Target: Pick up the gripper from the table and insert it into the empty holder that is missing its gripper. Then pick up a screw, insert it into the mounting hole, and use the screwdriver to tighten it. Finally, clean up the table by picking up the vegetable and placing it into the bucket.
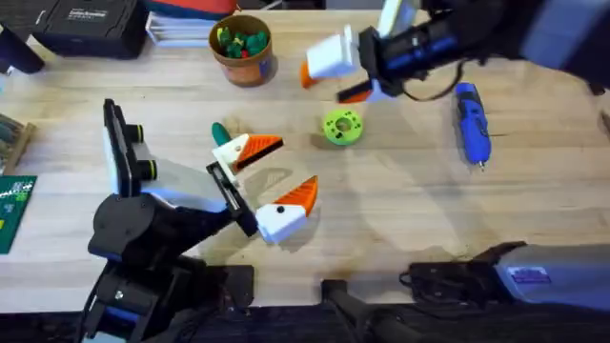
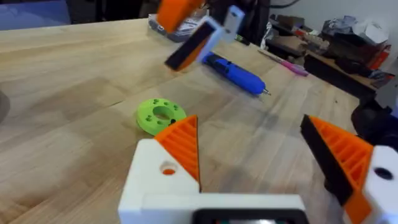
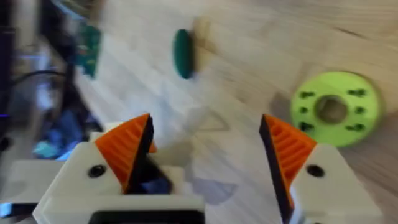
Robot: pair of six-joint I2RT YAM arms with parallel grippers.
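a: seeing both pincers spread wide, gripping nothing. left gripper (image 1: pixel 272 181) hovers low, right gripper (image 1: pixel 329 71) higher.

b: vegetable (image 1: pixel 220 132) lies just beside the left one; screwdriver (image 1: pixel 471 122) near the right one.

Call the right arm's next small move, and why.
Probably lower the right gripper toward the green disc for a screw. The gripper is open and empty near the disc. Both orange pads sit in the left gripper, yet one holder has a hole showing orange, with no dark screw head.
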